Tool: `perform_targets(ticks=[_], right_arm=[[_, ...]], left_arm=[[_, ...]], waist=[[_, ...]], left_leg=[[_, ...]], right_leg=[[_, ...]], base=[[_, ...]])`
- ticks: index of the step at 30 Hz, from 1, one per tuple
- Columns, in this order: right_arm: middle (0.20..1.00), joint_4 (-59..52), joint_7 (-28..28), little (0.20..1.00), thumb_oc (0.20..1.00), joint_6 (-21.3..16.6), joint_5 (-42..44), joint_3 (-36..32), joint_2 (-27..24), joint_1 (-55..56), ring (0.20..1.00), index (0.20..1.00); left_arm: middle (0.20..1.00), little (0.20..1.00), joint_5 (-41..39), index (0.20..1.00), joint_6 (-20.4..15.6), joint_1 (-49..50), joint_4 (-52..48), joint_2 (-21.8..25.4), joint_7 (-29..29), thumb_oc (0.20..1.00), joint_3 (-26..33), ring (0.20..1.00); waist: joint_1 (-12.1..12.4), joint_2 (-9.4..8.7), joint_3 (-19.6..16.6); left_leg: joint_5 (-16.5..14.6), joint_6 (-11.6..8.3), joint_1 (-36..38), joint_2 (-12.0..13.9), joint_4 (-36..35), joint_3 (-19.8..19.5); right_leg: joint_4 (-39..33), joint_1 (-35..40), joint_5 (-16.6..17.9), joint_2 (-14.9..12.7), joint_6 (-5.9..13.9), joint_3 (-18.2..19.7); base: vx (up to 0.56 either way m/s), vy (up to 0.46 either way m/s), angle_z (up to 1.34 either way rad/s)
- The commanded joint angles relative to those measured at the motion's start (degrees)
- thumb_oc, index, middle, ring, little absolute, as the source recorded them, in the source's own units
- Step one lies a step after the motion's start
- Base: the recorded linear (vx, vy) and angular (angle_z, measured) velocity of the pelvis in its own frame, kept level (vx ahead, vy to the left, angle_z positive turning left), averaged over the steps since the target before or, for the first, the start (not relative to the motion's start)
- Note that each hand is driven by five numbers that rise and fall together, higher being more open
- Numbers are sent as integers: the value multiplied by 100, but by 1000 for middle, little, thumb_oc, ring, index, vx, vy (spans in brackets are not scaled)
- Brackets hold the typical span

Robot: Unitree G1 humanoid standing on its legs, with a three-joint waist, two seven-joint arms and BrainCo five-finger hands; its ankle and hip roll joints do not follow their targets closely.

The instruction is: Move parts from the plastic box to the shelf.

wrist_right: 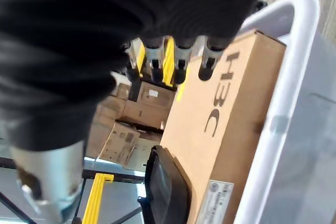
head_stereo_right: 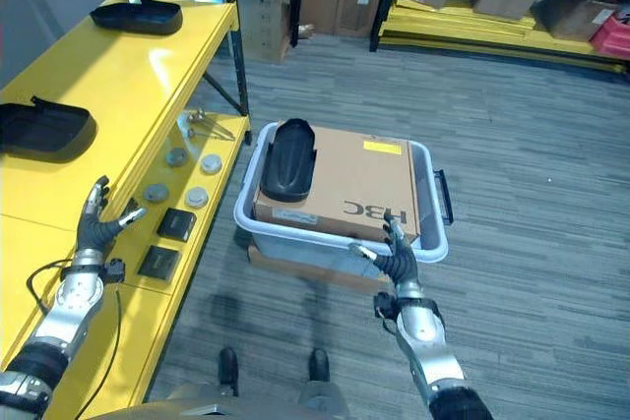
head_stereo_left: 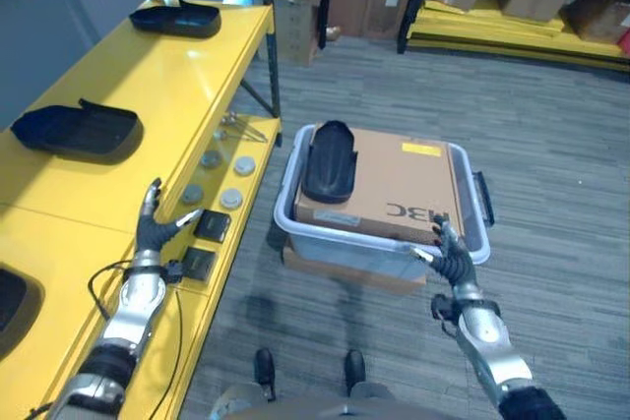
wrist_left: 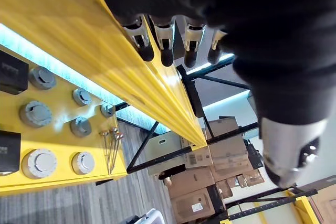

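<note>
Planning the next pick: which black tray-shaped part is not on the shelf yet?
The black part lying on the cardboard box in the plastic box.

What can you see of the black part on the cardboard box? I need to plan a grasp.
The black part is a long, shallow, tray-like shell of matte black plastic with a rounded far end. It lies hollow side up on the cardboard box's left edge, inside the plastic box. Neither hand touches it; the right hand hovers near the box's near rim.
</note>
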Motion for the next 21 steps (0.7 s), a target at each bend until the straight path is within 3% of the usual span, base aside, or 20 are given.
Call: perform_targets(ticks=[1,5,6,9,11,15,20,21], right_arm=[[1000,344,-754,1000,1000,313,-195,-51,-505,-2126,1000,1000],[1000,757,-1044,1000,1000,806,192,230,-762,-3145,1000,1000],[1000,894,-1183,1000,1000,933,279,205,-850,-3323,1000,1000],[1000,1105,-1204,1000,1000,884,316,180,-874,-3410,1000,1000],[1000,1201,-1279,1000,1000,849,360,190,-869,-3454,1000,1000],[1000,1308,-1538,1000,1000,987,156,68,-731,-3378,1000,1000],[1000,1521,-1643,1000,1000,971,-5,78,-672,-3505,1000,1000],[1000,1595,-1673,1000,1000,944,-45,94,-662,-3586,1000,1000]], left_arm=[[1000,1000,203,1000,762,-162,1915,-687,-711,1000,-1230,1000],[1000,1000,-312,1000,181,-378,1454,-578,-747,1000,-1329,1000],[1000,1000,-334,1000,-40,-444,646,-381,-712,1000,-1401,1000],[1000,1000,-217,1000,-171,-510,-56,-203,-692,1000,-1437,1000],[1000,1000,-247,1000,-485,-571,-572,-92,-596,1000,-1458,1000],[1000,1000,-423,1000,-660,-951,-2828,194,-748,1000,-1193,1000],[1000,1000,-610,1000,-707,-1405,-3796,185,-1110,1000,-1192,1000],[1000,1000,-678,1000,-551,-1514,-3892,158,-1300,1000,-1240,1000]], waist=[[-75,101,882],[115,122,1094],[234,171,1185],[330,191,1247],[391,203,1281],[556,300,1339],[555,337,1340],[542,344,1341]], left_leg=[[-595,97,15,138,388,-318],[-536,54,-179,156,417,-438],[-501,28,-281,146,434,-573],[-482,1,-355,145,462,-684],[-467,-12,-396,144,469,-748],[-370,-36,-449,124,374,-984],[-315,-42,-415,112,246,-1066],[-313,-45,-412,114,234,-1067]], right_leg=[[80,-157,139,-2,40,-115],[61,-256,151,-7,11,-166],[63,-294,144,-2,-35,-230],[75,-312,143,-19,-53,-316],[75,-311,142,-28,-64,-369],[79,-258,109,-85,-93,-616],[92,-250,111,-126,-71,-708],[101,-261,114,-130,-70,-705]], base=[[-69,-40,-19],[-34,-38,3],[-5,-39,11],[8,-53,14],[34,-51,40],[51,-39,17],[36,-4,21],[0,0,0]])
